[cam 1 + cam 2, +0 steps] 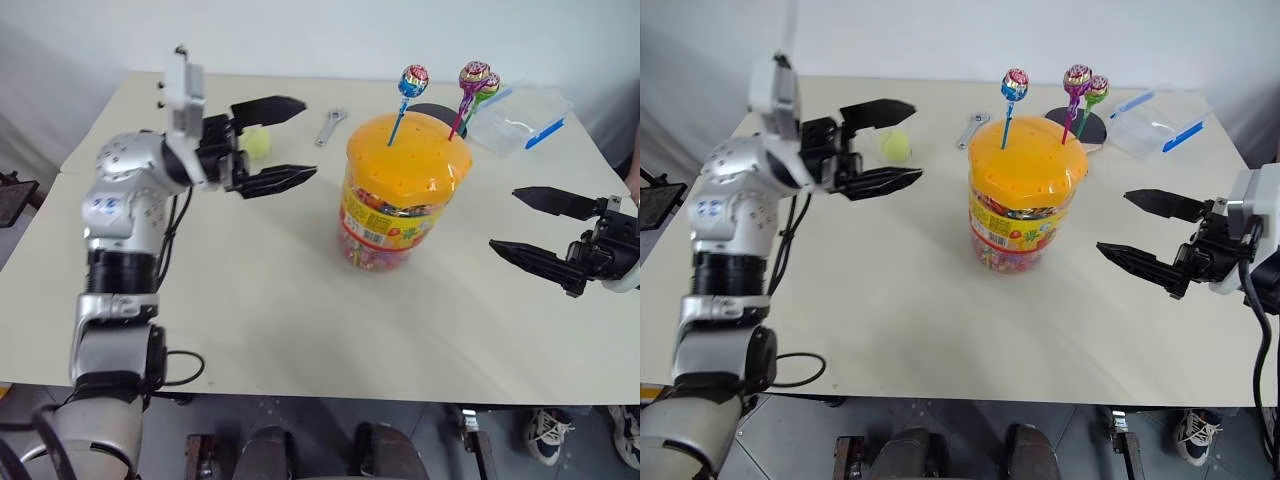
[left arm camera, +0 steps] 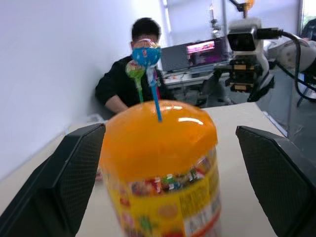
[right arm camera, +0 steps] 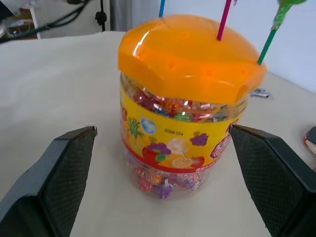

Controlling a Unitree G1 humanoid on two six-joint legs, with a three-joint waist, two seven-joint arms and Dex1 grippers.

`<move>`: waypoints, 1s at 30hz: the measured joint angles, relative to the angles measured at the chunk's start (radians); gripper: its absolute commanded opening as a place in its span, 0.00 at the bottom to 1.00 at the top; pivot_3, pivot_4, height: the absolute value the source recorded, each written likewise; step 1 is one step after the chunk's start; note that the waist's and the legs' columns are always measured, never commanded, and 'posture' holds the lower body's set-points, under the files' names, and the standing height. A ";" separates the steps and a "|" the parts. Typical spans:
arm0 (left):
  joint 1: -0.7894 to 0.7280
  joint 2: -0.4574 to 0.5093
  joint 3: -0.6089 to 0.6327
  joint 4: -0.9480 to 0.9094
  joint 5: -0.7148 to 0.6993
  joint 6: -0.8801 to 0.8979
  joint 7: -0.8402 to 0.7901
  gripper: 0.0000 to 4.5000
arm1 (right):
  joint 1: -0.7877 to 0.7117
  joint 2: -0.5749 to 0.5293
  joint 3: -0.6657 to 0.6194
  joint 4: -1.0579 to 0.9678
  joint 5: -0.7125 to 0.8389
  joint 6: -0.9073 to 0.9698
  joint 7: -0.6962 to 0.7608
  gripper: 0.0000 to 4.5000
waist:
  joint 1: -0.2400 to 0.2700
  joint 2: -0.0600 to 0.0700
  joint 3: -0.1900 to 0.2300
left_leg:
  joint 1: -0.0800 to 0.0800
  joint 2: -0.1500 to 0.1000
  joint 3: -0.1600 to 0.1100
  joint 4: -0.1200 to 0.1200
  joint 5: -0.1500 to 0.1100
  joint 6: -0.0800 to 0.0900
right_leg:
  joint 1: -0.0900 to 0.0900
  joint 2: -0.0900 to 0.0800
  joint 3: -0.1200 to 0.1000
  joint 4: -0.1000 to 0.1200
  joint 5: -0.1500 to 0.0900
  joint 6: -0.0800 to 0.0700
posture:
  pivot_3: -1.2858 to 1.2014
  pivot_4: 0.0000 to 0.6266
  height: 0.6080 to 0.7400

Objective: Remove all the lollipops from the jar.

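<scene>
The jar [image 1: 400, 190], a clear cylinder with a domed orange lid and a yellow label, stands upright at the middle of the table. Three lollipops stick up from holes in its lid: one on a blue stick [image 1: 413, 80], one on a magenta stick [image 1: 472, 75] and one on a green stick [image 1: 490, 88]. My left gripper [image 1: 300, 140] hangs open to the left of the jar, pointing at it near lid height, a short way off. On the jar's right, my right gripper [image 1: 505, 220] is open and lower, also pointing at it. Neither touches the jar.
A yellow-green ball [image 1: 257, 142] lies just behind the left gripper. A wrench [image 1: 331, 126] lies behind the jar to the left, a dark round disc [image 1: 432, 112] right behind it, and a flat clear box with a blue strip [image 1: 520, 118] at the back right. A person [image 2: 133, 74] sits beyond the table.
</scene>
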 measured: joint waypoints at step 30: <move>-0.361 -0.234 -0.023 0.629 0.223 -0.260 -0.074 0.01 | 0.125 0.061 -0.167 -0.145 0.095 -0.027 -0.166 1.00 | 0.001 -0.001 0.001 | -0.002 -0.001 0.000 0.001 -0.001 0.002 | -0.001 0.000 0.000 -0.001 0.000 0.000 | 0.52 0.24 1.00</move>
